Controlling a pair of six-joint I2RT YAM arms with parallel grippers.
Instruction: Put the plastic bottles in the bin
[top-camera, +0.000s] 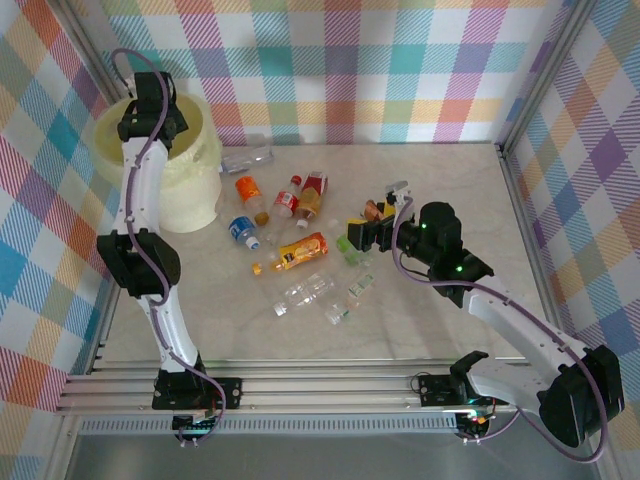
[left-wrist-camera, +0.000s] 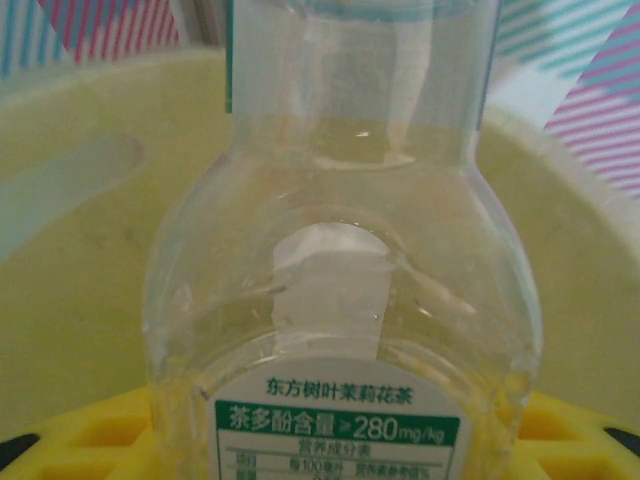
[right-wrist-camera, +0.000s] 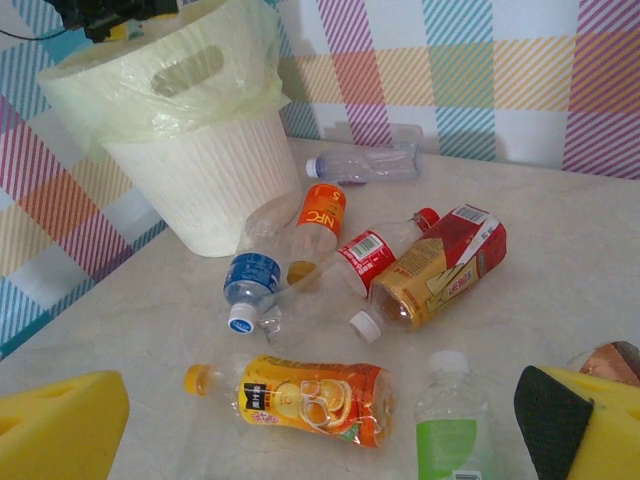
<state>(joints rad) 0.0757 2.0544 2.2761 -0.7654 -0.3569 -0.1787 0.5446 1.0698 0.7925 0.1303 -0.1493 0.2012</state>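
Observation:
My left gripper (left-wrist-camera: 330, 455) is shut on a clear plastic bottle (left-wrist-camera: 340, 260) with a green and white label, held over the open mouth of the bin (left-wrist-camera: 70, 300). From above, that gripper (top-camera: 150, 105) hangs over the cream bin (top-camera: 190, 195) at the back left. Several bottles lie on the table: an orange juice one (right-wrist-camera: 310, 400), a red and gold one (right-wrist-camera: 440, 265), a blue-labelled one (right-wrist-camera: 250, 280) and a green-labelled one (right-wrist-camera: 452, 425). My right gripper (right-wrist-camera: 320, 425) is open high above the table, to the right of them, its yellow fingers (right-wrist-camera: 60, 425) wide apart.
A clear bottle (right-wrist-camera: 365, 165) lies by the back wall to the right of the bin. Two more clear bottles (top-camera: 305, 292) rest nearer the front, left of my right arm. Checked walls close the table at the back and both sides, and a metal rail (top-camera: 300, 385) runs along the front.

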